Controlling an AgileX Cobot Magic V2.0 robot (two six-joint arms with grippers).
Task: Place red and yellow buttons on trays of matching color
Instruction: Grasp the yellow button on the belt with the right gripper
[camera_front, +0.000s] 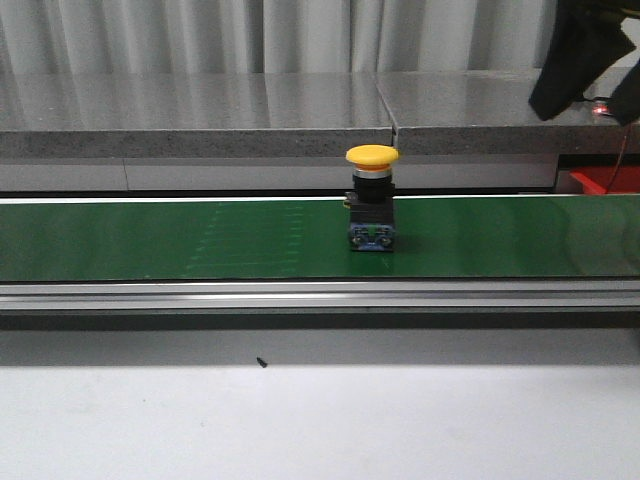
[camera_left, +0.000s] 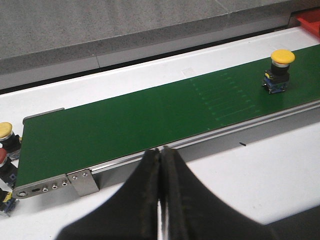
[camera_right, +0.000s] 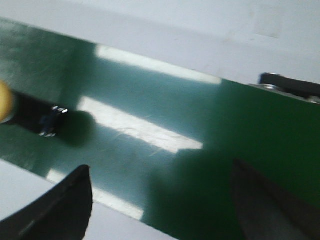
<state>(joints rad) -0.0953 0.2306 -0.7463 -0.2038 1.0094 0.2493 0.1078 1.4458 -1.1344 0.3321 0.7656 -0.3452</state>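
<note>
A yellow button (camera_front: 372, 195) with a black body and blue base stands upright on the green conveyor belt (camera_front: 200, 240). It also shows in the left wrist view as the yellow button (camera_left: 279, 70), and blurred at the edge of the right wrist view (camera_right: 20, 111). My left gripper (camera_left: 162, 150) is shut and empty, hanging over the belt's near rail, far from that button. Above the belt, my right gripper (camera_right: 160, 177) is open with nothing between its fingers; its arm (camera_front: 585, 55) shows at the upper right. Part of a red tray (camera_front: 605, 180) shows behind the belt; no yellow tray shows.
More buttons wait off the belt's end: a yellow one (camera_left: 5, 132), a red one (camera_left: 4, 162) and another base (camera_left: 6, 202). A grey stone ledge (camera_front: 200, 120) runs behind the belt. White table (camera_front: 320, 420) lies in front, with a small black speck (camera_front: 262, 362).
</note>
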